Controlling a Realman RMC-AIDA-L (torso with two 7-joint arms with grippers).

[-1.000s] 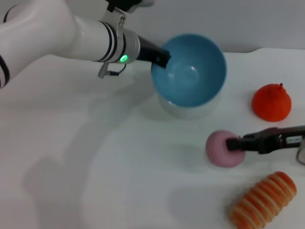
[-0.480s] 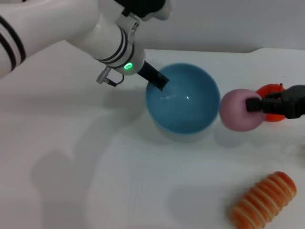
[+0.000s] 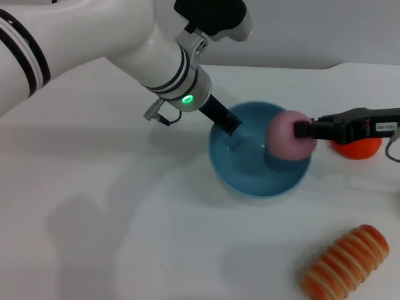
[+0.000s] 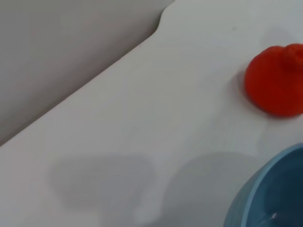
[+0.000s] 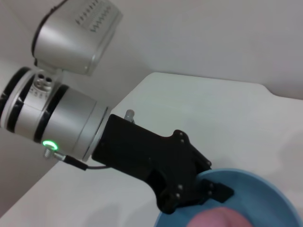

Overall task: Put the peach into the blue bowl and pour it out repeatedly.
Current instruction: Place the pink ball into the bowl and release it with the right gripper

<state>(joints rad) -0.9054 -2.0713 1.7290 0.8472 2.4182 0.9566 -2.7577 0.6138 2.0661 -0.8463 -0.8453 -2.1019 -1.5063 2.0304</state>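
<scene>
The blue bowl (image 3: 250, 167) sits upright on the white table at centre. My left gripper (image 3: 229, 122) is shut on its far-left rim; it also shows in the right wrist view (image 5: 199, 191). My right gripper (image 3: 301, 130) is shut on the pale pink peach (image 3: 284, 135) and holds it above the bowl's right side, over the inside. The peach's top edge shows in the right wrist view (image 5: 218, 219). The bowl's rim shows in the left wrist view (image 4: 265, 189) and in the right wrist view (image 5: 265, 189).
An orange-red fruit (image 3: 357, 147) lies right of the bowl, partly behind my right gripper; it also shows in the left wrist view (image 4: 277, 78). An orange striped bread roll (image 3: 345, 262) lies at the front right. The table's back edge meets a grey wall.
My right gripper lifted the peach from the table and carried it left over the bowl. My left gripper lowered the bowl from a tilt to upright and moved it slightly right.
</scene>
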